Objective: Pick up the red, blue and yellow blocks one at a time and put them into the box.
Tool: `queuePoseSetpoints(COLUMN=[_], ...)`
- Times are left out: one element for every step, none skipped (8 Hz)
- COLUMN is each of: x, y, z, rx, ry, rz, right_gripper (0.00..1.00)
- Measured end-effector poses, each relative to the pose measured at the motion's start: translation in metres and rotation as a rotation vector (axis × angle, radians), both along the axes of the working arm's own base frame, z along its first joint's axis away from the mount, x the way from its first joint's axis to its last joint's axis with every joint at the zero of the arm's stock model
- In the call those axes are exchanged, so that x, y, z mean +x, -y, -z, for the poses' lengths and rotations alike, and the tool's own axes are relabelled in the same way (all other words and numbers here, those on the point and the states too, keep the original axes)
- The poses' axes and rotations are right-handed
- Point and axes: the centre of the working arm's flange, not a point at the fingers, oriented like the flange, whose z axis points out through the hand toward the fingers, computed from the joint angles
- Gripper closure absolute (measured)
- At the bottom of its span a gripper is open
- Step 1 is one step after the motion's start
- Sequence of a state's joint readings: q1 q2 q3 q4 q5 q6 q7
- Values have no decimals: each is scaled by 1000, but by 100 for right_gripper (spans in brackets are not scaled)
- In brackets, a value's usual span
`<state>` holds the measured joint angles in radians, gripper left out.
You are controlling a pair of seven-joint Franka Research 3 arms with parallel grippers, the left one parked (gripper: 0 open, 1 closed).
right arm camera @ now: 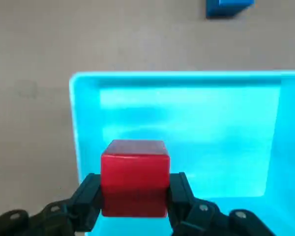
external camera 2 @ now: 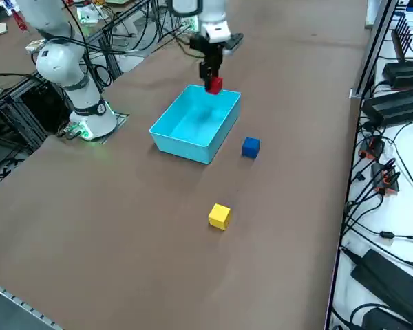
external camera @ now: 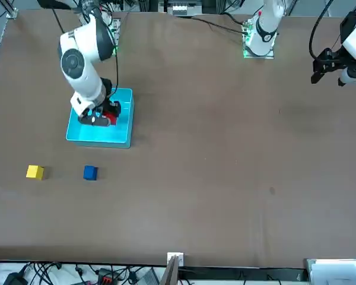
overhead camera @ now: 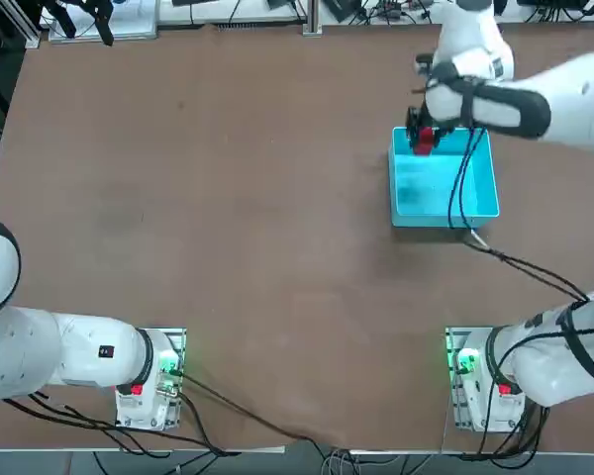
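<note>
From high up, I see my tool (overhead camera: pixel 425 141) at the far left corner of the blue box (overhead camera: pixel 444 188). It has the red block (overhead camera: pixel 425 142) in its grip. The box sits on the brown table (overhead camera: pixel 247 218), to the right of the middle. The far wall of the box is partly under my arm, and 2 black cords hang across the box.

From the front, I see 2 more blocks out on the table. They are the yellow block (external camera: pixel 35 172) and the dark blue block (external camera: pixel 90 173). They lie near each other, both outside the box. A bit of the red block shows by my tool, and my arm leans over the box.

From my right side, the red block is up high, over the edge of the box. The dark blue block sits near 1 corner of the box. The yellow block sits farther off, all by itself.

From my wrist, I see my 2 black fingers (right arm camera: pixel 91 201) pinching the red block, 1 on each side. Past it is the shiny inside of the box. Outside the box is a bit of the dark blue block.
</note>
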<state>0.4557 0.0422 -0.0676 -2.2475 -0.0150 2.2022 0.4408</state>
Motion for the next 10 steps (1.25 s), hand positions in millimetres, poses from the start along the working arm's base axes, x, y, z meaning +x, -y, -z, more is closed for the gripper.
queuePoseSetpoints(x=[-8,-15,-22,-28,-31,-33,-34,-35,-34,-33], y=[3,6,10,12,13,14,14,15,15,14], z=[13,28,43,57,71,81,87,90,91,87], rx=[4,11,15,16,11,4,-1,-3,-3,1], ry=[8,22,34,35,26,13,3,-1,-1,6], rz=[-1,-1,0,-1,-2,-2,-2,-2,-2,-2], right_gripper=[30,30,30,30,30,30,30,28,23,17])
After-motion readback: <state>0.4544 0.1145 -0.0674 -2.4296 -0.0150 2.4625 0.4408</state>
